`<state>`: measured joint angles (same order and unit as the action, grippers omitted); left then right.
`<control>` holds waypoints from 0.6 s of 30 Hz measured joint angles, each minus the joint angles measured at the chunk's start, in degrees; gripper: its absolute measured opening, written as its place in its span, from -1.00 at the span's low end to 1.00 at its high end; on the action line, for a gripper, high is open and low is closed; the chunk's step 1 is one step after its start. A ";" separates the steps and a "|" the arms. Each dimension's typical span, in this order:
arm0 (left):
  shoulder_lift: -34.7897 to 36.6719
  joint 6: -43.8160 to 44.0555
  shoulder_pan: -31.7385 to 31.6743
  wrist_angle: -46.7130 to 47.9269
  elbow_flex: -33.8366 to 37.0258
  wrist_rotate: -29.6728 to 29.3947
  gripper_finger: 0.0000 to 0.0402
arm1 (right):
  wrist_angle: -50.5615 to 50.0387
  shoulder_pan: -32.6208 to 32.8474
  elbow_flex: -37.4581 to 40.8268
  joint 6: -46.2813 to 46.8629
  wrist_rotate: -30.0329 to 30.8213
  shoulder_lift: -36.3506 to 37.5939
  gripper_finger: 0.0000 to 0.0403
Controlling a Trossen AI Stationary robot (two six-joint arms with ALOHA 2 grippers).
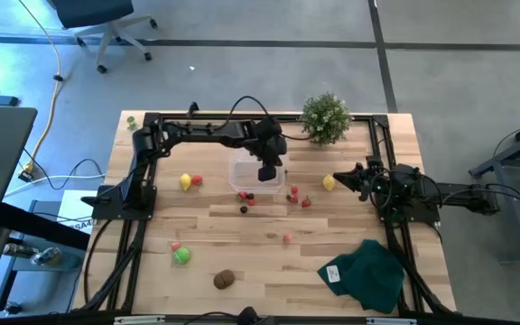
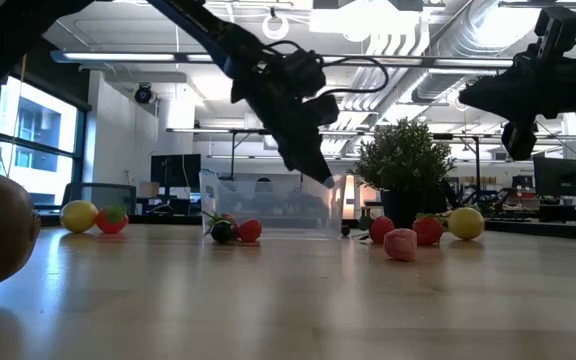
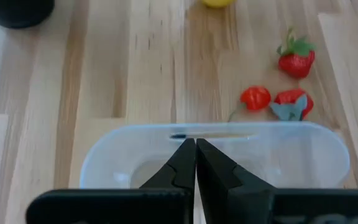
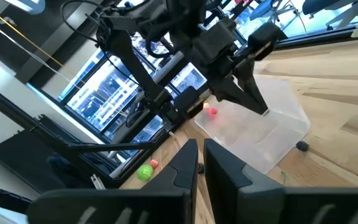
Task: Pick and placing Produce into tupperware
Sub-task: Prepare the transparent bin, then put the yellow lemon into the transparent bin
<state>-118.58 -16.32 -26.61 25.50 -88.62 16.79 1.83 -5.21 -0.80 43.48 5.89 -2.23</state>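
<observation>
The clear tupperware [image 1: 242, 171] stands on the table just behind the middle. My left gripper [image 3: 195, 143] is shut and empty, slanting down over it, tips by the rim of its right wall [image 3: 260, 127]. Produce lies around: red berries [image 3: 296, 59] and a lemon [image 1: 329, 182] to the right, a dark berry [image 1: 244, 209] and a red one [image 1: 245, 195] in front, a lemon [image 1: 186, 181] at left, a green ball [image 1: 181, 255] and a brown kiwi [image 1: 224, 279] near the front. My right gripper [image 1: 337, 180] waits shut at the right, level. My left gripper comes slanting down from the table's left, its shut fingertips [image 2: 324, 180] level with the top of the tupperware's right wall. I cannot tell whether they touch that rim. Nothing is between the fingers.
A bushy potted plant [image 1: 325, 117] stands at the far edge, right of the middle. A dark green cloth [image 1: 368, 273] lies at the near right corner. A lone pink-red berry [image 1: 288, 237] sits on open wood in the middle front.
</observation>
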 joint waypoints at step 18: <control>1.73 -2.94 0.00 14.79 -2.92 -2.60 -0.99 | -0.17 0.00 0.00 0.00 -0.02 0.00 -0.91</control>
<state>-116.86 -19.26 -26.61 40.29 -91.54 14.20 1.65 -5.21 -0.80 43.48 5.87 -2.24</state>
